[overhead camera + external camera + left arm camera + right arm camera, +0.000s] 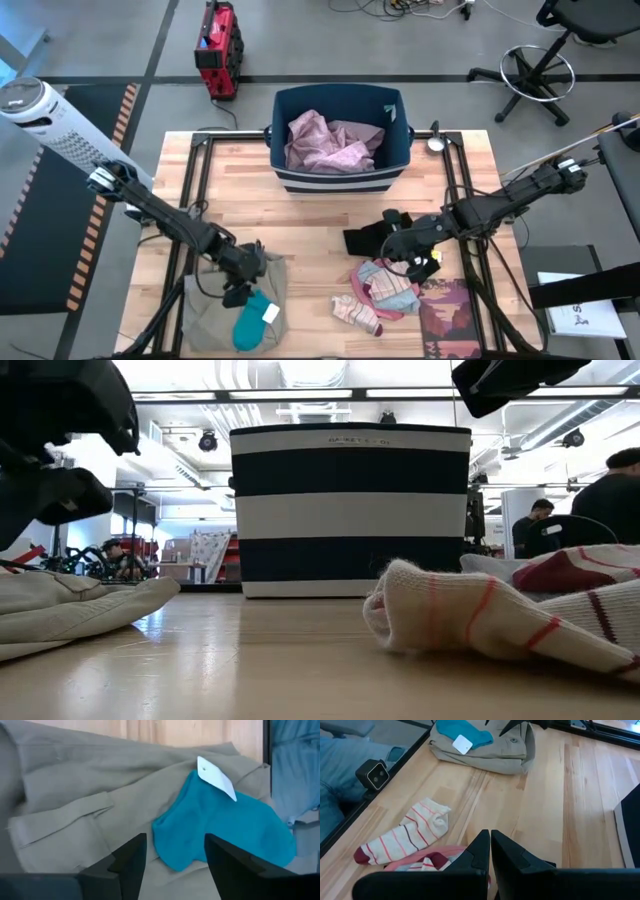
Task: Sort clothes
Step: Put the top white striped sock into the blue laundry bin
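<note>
Khaki-olive trousers lie bunched at the table's near left, with a teal piece bearing a white tag on top. My left gripper is open just above the teal piece, one finger on either side of its end. My right gripper is shut and empty, well above a small pile of maroon, pink and teal pieces, beside a black piece. A striped pinkish sock lies flat near the front edge. A large pale pink garment lies in the bin.
The navy bin with white stripes stands at the far middle of the table. A dark red patterned booklet lies at the near right. Bare wood shows in the table's middle. People show in the room behind.
</note>
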Robot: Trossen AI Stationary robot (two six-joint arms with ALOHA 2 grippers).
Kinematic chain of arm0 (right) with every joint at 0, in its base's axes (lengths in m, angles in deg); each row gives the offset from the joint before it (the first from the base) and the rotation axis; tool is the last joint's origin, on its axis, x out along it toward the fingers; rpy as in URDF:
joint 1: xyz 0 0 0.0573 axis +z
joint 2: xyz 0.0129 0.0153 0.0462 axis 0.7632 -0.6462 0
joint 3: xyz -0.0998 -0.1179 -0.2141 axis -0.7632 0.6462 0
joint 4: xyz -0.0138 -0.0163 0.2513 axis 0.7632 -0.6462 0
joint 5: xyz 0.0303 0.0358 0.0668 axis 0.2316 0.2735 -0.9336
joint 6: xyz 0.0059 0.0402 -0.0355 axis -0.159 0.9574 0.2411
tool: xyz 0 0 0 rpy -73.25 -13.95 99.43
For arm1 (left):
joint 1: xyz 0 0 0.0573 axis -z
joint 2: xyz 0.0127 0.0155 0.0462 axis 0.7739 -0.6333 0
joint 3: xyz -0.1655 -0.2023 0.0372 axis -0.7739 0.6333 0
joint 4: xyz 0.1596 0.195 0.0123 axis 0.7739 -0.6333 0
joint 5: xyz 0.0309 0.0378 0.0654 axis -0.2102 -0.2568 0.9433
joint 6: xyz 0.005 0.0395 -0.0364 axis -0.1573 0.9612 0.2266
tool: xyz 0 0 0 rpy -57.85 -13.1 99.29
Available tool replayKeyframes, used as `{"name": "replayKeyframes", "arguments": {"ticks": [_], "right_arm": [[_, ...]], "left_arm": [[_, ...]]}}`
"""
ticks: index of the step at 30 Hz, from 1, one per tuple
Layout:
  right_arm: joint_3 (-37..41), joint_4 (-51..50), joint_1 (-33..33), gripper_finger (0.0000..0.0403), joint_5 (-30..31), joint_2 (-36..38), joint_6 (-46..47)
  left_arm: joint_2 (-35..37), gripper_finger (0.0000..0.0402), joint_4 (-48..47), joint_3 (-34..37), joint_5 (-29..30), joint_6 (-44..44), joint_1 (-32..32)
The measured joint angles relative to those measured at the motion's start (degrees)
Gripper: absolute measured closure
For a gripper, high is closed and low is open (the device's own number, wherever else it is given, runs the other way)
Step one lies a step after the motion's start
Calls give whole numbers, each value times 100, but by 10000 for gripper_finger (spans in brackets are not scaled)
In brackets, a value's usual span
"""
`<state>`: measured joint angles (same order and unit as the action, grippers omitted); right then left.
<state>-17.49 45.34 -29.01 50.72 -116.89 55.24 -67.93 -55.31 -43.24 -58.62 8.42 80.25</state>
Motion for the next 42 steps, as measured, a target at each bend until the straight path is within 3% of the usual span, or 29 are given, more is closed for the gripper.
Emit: {"name": "replayKeyframes", "arguments": {"ticks": [7, 10, 13, 20, 26, 32, 37, 42], "right_arm": [[0, -45, -2, 401, 167, 0, 147], [0, -605, -30, 400, 636, -52, 650], [11, -1231, -48, 392, 701, -235, 1191], [11, -1338, 18, 315, -337, -801, 1924], [9, -1373, 101, 231, -839, -1466, 2118], [9, -1371, 98, 190, -1047, -1900, 2091], [7, -1374, 85, 210, -1051, -1956, 2081], [-51, -1443, 64, 309, -1085, -1949, 2067]], "left_arm": [[-331, 230, 74, 0, -34, -2, 78], [-389, 233, 87, 0, -32, -2, 78], [-380, 233, 99, 0, 43, 14, 78], [-101, 220, 236, 0, 473, 35, 72], [116, 216, 381, 0, 1170, 357, 72], [193, 231, 587, 0, 1592, 676, 72], [193, 243, 630, 0, 1868, 925, 72], [193, 250, 631, 0, 2034, 1023, 65]]}}
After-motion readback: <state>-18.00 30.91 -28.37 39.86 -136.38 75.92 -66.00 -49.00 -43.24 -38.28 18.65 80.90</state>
